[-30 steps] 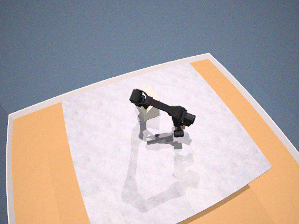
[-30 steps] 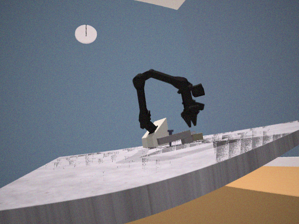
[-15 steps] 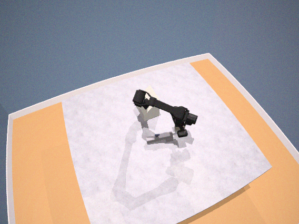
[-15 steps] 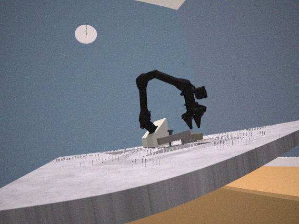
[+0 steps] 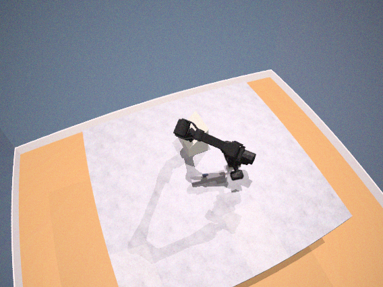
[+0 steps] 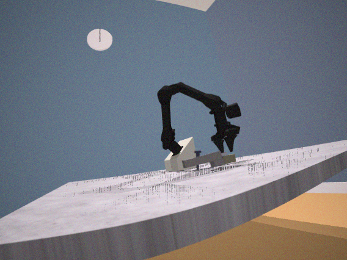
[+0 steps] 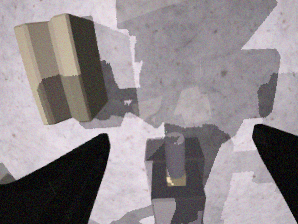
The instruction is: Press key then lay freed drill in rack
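Note:
A grey block (image 5: 210, 182) (image 6: 204, 160) (image 7: 192, 192) lies on the table. The drill (image 7: 175, 156), a grey rod with a brass-coloured collar, sticks out of the block's end in the wrist view. The blue key (image 5: 205, 175) (image 6: 198, 152) stands at the block nearer the arm's base. The rack (image 6: 229, 158) (image 7: 64, 52), a beige grooved block, lies beyond the block's end, at upper left in the wrist view. My gripper (image 6: 226, 151) (image 7: 180, 135) is open and empty, pointing down above the drill's end, with its fingers widely spaced on either side of it. The rack is hidden in the top view.
A cream wedge (image 5: 197, 118) (image 6: 187, 146) stands by the arm's base, behind the grey block. The pale marbled table (image 5: 162, 215) (image 6: 128, 210) carries the arm's shadows.

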Available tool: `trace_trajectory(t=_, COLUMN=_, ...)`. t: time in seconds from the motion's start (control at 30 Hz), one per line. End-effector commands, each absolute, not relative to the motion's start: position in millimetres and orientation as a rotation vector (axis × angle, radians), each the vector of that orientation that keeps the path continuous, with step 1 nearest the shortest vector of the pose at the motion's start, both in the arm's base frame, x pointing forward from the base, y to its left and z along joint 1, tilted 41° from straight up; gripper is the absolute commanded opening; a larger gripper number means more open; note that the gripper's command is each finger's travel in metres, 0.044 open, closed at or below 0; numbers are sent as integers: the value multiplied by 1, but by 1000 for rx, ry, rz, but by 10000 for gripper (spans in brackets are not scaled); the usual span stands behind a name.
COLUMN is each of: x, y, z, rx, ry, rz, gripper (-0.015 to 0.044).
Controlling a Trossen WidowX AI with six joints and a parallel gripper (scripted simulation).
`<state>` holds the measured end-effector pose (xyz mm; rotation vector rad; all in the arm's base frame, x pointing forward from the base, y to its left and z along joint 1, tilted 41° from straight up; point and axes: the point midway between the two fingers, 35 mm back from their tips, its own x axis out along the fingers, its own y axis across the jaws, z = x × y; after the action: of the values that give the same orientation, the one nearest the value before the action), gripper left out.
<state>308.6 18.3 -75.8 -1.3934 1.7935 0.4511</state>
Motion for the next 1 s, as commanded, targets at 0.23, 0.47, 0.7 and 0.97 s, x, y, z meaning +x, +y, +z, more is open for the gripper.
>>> trace_trajectory(t=0.23, x=302, y=1, z=-88, rx=-1403, ry=1809, rz=456, gripper=440)
trace_trajectory(t=0.47, x=299, y=-8, z=-94, rx=-1404, ry=1810, rz=455, gripper=440)
trace_trajectory(t=0.7, x=298, y=-13, z=-97, rx=-1404, ry=1811, rz=454, gripper=440)
trace_trajectory(t=0.97, x=300, y=-11, z=-95, rx=-1395, ry=1801, rz=449, gripper=335)
